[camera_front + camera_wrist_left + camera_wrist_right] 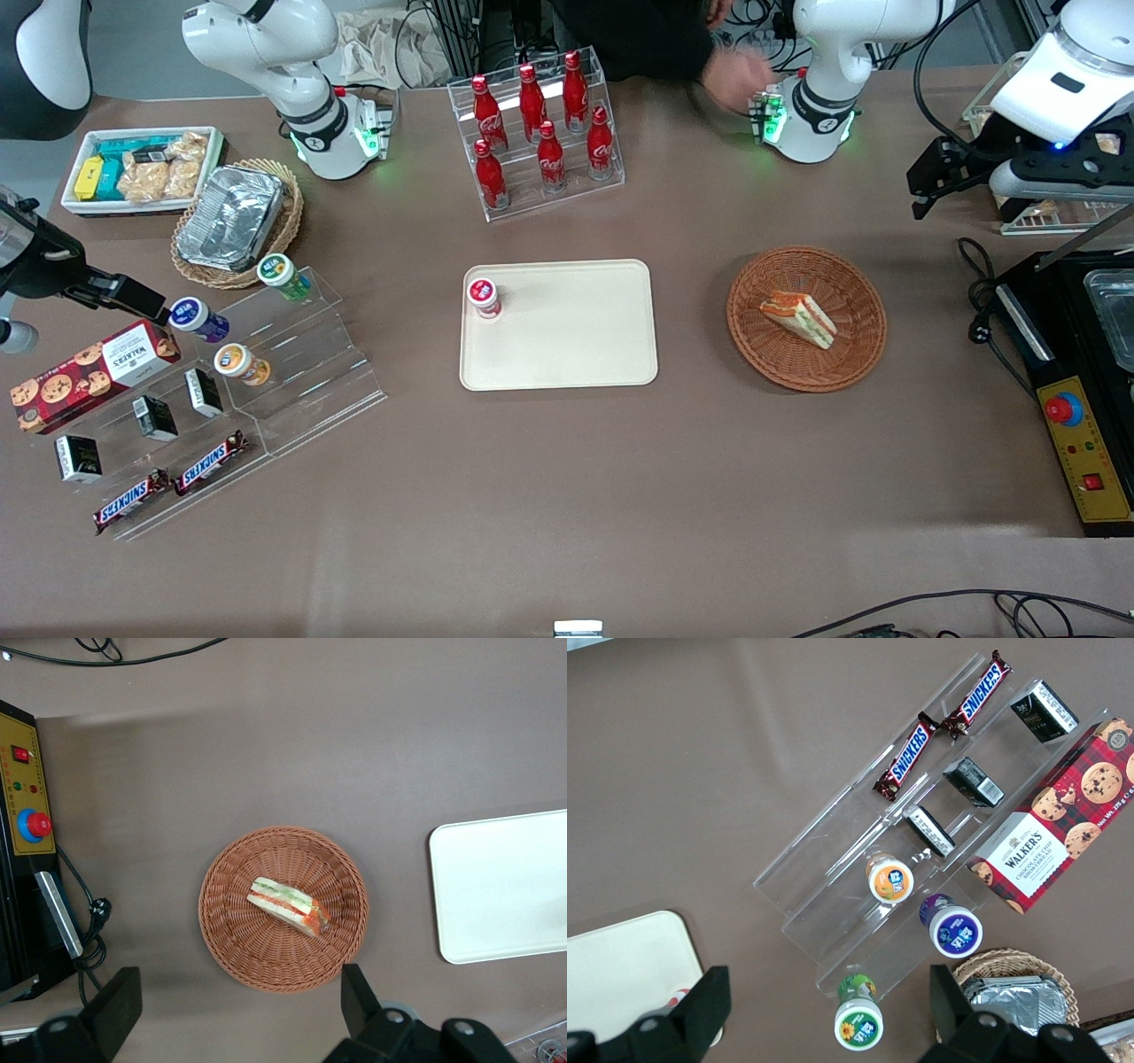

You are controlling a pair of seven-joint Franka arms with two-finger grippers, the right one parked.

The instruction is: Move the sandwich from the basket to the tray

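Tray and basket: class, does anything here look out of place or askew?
One oddity: a small red-lidded cup stands on the tray, where the sandwich should go. The sandwich lies intact in the basket. The gripper hovers high up to one side of the basket, fingers open.

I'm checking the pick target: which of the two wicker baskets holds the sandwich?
The reddish-brown basket nearest the open gripper holds the sandwich; the tan basket holds a foil container.

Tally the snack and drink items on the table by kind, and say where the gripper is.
Red cola bottles: 6
Round cups: 4
Snickers bars: 2
Small black boxes: 3
Cookie box: 1
Sandwich: 1
Total: 17
Gripper: open, high up to one side of the basket.
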